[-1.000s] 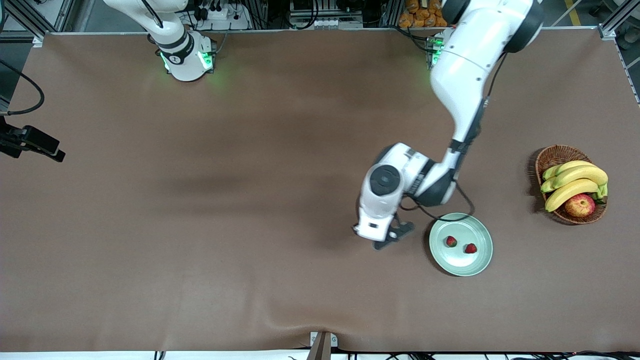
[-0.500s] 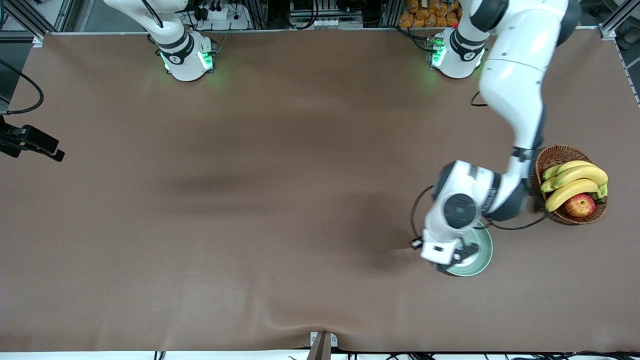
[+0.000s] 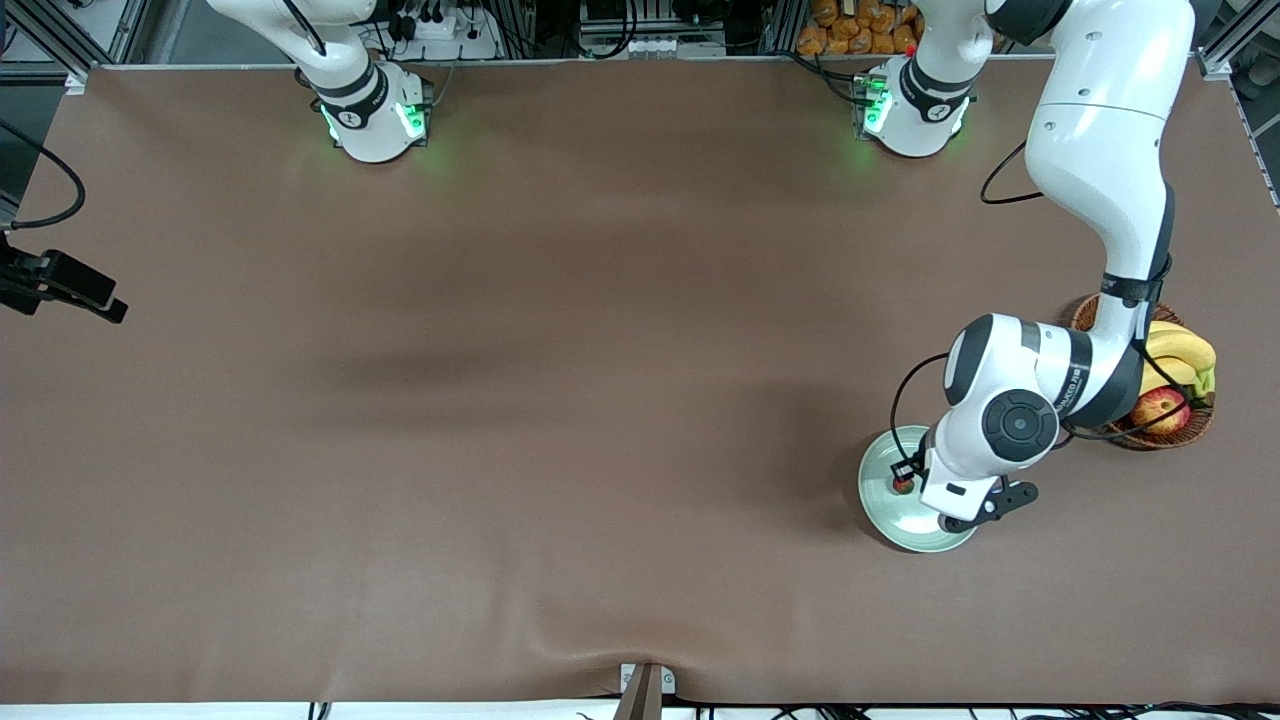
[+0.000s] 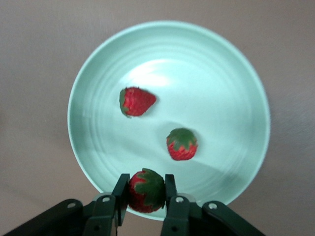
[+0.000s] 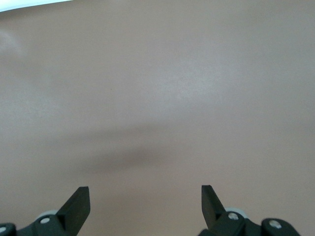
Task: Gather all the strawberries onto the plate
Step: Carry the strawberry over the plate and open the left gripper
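Note:
The pale mint-green plate (image 4: 231,73) holds two strawberries, one lying on its side (image 4: 137,101) and one with its green cap showing (image 4: 182,144). My left gripper (image 4: 145,187) is shut on a third strawberry (image 4: 146,192) and hangs over the plate's rim. In the front view the left arm's hand covers half of the plate (image 3: 885,510), and one strawberry (image 3: 903,485) shows beside it. My right gripper (image 5: 145,196) is open over bare brown table, with nothing between its fingers. It is at the edge of the front view.
A brown wicker basket (image 3: 1165,440) with bananas (image 3: 1185,345) and a red-yellow apple (image 3: 1160,408) stands beside the plate toward the left arm's end, partly covered by the left forearm. My black right gripper (image 3: 60,285) juts in at the right arm's end.
The left arm swung from the bare table beside the plate to over the plate, carrying the strawberry. Its forearm now covers part of the basket. The right gripper stayed open.

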